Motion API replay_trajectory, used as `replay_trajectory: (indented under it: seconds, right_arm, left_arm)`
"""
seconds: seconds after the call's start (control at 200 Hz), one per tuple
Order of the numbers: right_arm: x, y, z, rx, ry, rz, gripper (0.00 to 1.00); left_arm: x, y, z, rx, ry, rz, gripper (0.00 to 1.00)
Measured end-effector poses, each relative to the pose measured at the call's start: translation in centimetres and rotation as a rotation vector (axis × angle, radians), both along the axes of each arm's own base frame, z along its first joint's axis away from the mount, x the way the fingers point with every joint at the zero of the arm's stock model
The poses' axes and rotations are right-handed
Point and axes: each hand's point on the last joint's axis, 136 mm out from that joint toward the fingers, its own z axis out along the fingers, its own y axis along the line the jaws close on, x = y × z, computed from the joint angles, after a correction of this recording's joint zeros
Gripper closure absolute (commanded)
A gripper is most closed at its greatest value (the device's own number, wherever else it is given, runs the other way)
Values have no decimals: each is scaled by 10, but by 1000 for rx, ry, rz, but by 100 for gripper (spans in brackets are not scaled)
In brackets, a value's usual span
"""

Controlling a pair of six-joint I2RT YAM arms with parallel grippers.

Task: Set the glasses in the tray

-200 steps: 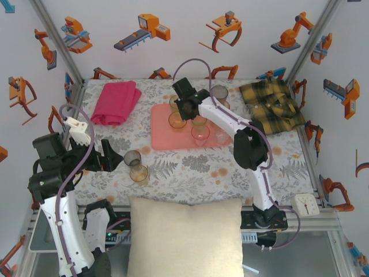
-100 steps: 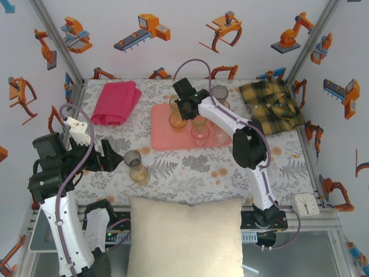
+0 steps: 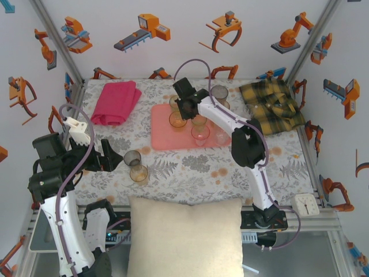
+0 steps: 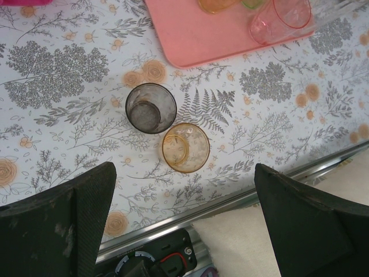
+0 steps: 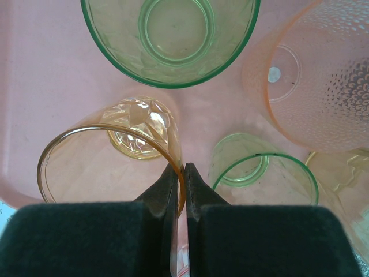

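Observation:
The salmon-pink tray (image 3: 164, 135) lies at the table's middle back and holds several glasses. My right gripper (image 3: 183, 107) hangs over the tray's back part. In the right wrist view this right gripper (image 5: 183, 170) is shut on the rim of an amber glass (image 5: 109, 156) that stands on the tray (image 5: 40, 69), beside two green glasses (image 5: 170, 34) (image 5: 259, 173) and a pink one (image 5: 323, 75). My left gripper (image 4: 183, 190) is open, hovering over the table's left side. Just beyond it a smoky grey glass (image 4: 151, 108) and an amber glass (image 4: 185, 148) stand side by side on the tablecloth.
A folded magenta towel (image 3: 117, 101) lies back left and a yellow plaid shirt (image 3: 271, 105) back right. A grey glass (image 3: 219, 93) stands behind the tray. A cream cushion (image 3: 184, 236) sits at the near edge between the arm bases, and a small clock (image 3: 304, 203) at the front right.

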Motion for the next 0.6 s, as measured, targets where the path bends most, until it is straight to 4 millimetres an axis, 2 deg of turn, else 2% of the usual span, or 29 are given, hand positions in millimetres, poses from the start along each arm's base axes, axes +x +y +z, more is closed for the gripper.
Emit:
replay_trajectory:
  seconds: [0.601]
  right_arm:
    - [3, 3, -1, 5, 0, -1, 88]
  left_arm:
    - [0, 0, -1, -2, 3, -1, 3]
